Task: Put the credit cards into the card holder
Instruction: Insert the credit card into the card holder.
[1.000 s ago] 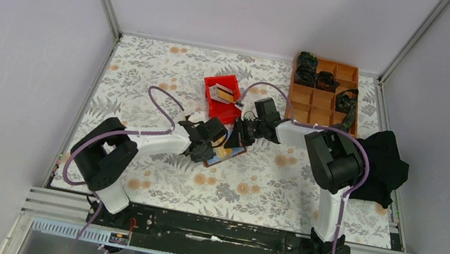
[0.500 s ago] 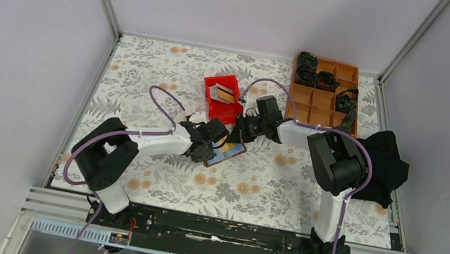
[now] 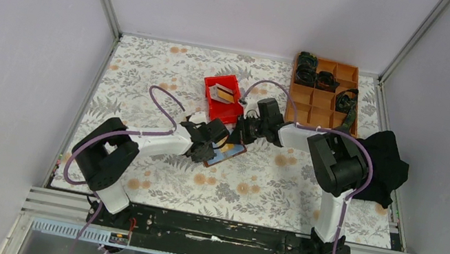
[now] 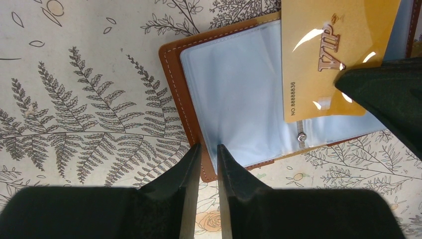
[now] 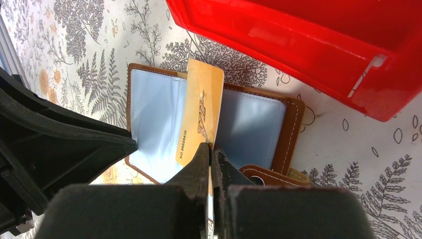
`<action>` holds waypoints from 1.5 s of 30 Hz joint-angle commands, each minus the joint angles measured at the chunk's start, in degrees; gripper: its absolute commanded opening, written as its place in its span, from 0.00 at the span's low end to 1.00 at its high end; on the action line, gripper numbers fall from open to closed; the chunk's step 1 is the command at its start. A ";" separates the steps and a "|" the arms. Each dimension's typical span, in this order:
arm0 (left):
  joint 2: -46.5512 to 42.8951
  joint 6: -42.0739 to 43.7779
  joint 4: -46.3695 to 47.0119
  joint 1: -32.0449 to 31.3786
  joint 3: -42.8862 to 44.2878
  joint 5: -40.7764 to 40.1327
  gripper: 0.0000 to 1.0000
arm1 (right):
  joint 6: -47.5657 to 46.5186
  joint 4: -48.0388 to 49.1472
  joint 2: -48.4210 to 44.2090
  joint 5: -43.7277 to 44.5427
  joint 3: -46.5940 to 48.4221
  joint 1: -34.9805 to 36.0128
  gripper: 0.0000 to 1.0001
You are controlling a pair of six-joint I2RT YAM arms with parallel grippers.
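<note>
The card holder (image 3: 231, 153), a brown leather wallet, lies open on the table with its clear pockets up. My left gripper (image 4: 209, 152) is shut on its near corner, pinching the brown edge (image 4: 171, 74) and a clear pocket sheet. My right gripper (image 5: 210, 149) is shut on a gold card marked VIP (image 5: 201, 109), holding it on edge over the open pockets near the wallet's middle (image 5: 288, 129). The card also shows in the left wrist view (image 4: 328, 55). More cards (image 3: 223, 92) lie in the red bin.
The red plastic bin (image 3: 212, 106) stands just behind the wallet, close to my right gripper (image 3: 235, 136). An orange-brown compartment tray (image 3: 321, 101) with dark items is at the back right. A black cloth (image 3: 383, 165) lies at the right edge.
My right gripper has shifted slightly toward the back right with the gold card. My left gripper and the wallet have barely moved.
</note>
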 commanded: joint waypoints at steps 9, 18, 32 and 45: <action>5.40 -0.04 -11.91 -1.01 -5.06 1.94 0.24 | -1.93 -1.95 -1.09 7.06 -6.88 3.49 0.00; 5.29 -0.13 -12.01 -1.35 -5.08 1.67 0.24 | -1.05 -2.31 -2.93 5.47 -9.38 4.22 0.00; 5.06 -0.57 -12.02 -2.33 -5.51 1.66 0.24 | 1.07 -3.81 -1.37 -4.88 -10.01 4.53 0.00; 5.70 -0.92 -12.05 -3.17 -5.77 2.01 0.24 | 4.90 -6.84 1.34 -7.27 -9.36 4.55 0.00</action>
